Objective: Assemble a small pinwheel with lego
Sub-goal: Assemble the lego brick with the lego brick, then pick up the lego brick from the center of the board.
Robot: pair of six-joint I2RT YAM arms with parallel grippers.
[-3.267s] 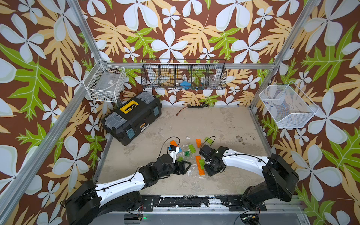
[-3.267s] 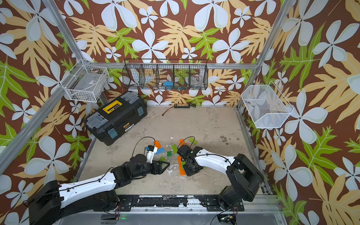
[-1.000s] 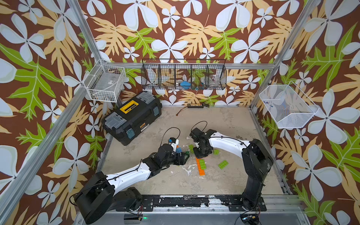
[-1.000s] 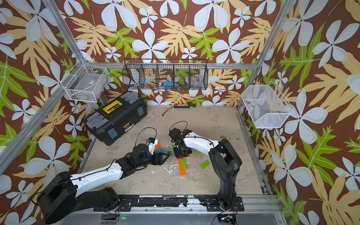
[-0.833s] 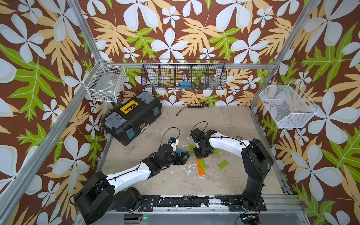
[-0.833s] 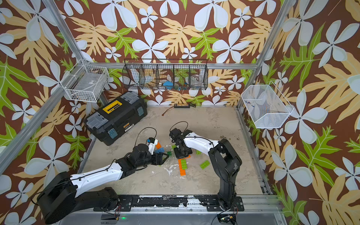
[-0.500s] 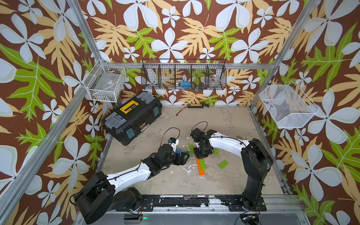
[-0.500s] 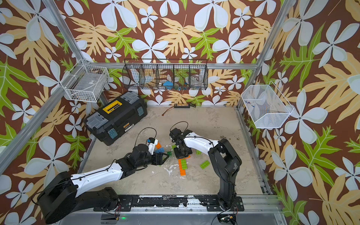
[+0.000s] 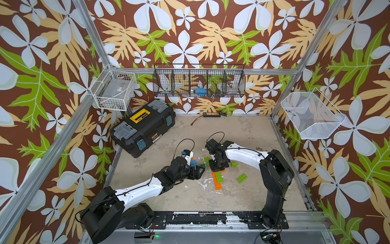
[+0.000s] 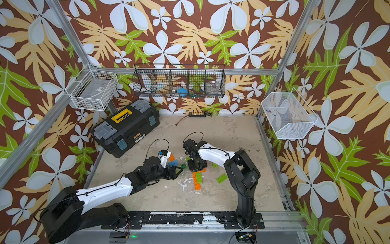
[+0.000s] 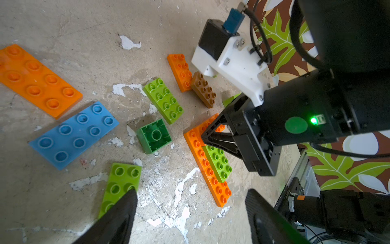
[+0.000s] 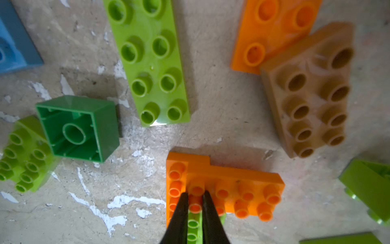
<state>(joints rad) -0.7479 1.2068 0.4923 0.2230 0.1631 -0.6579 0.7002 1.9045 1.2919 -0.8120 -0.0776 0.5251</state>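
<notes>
Left end effector (image 11: pixel 191 193) hung wide open, empty, above counter (image 11: pixel 84 31). Right end effector (image 12: pixel 194 202) was nearly closed, tips on orange lego stack (image 12: pixel 232 177); other lego bricks (image 12: pixel 152 63) lay scattered mid-counter.

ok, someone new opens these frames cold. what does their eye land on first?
The loud leaf-and-flower wallpaper on all the walls hits first. Next, the black-and-white left arm and right arm meet in the middle of the table over scattered lego. The right gripper, tips close together, is down on the joined orange plates, and the left gripper is open nearby. Back left sits a black toolbox with a yellow handle.
</notes>
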